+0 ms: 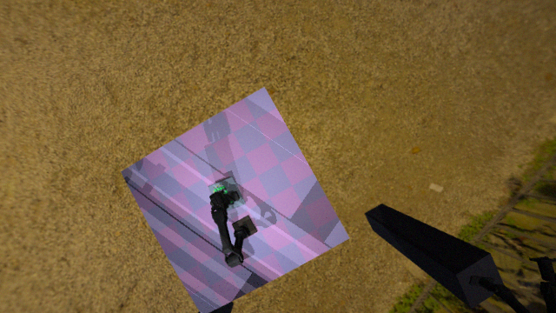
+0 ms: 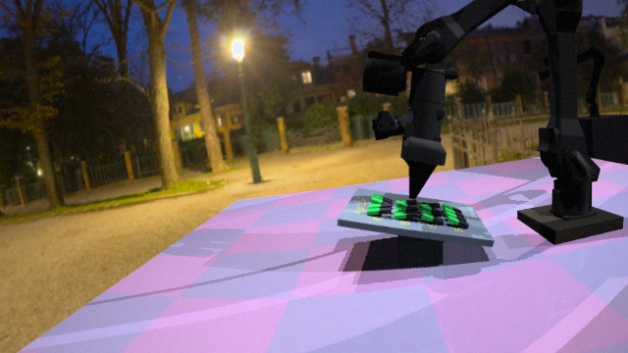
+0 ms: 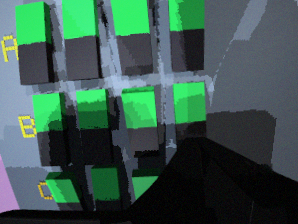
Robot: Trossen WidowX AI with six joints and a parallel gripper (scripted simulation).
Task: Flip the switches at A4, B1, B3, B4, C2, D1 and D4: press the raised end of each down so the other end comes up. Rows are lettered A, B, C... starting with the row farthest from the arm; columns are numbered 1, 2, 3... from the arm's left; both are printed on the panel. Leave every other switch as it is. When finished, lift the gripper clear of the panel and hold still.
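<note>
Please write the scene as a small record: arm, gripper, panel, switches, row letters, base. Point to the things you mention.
arm: black six-joint arm, bent over the panel
gripper: black tapered gripper (image 2: pixel 413 197) (image 3: pixel 194 147), shut, tip at the switches
panel: grey-blue tilted square panel (image 1: pixel 240 201) (image 2: pixel 471 235) (image 3: pixel 240 90)
switches: green-and-black rocker switches, in rows
row letters: yellow; A, B, C readable in wrist view
base: dark square block (image 1: pixel 249 221) (image 2: pixel 554 232), beside panel, apart

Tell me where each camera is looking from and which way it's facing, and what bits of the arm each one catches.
Top: high overhead, facing down at the checkered table; the arm shows from base to gripper.
Exterior: low beside the table, facing across it toward trees and a street lamp; base, links and closed gripper show.
Wrist: on the arm near the gripper, facing the panel's lettered rows; dark fingers fill the bottom.
Top and exterior share the arm's base.
</note>
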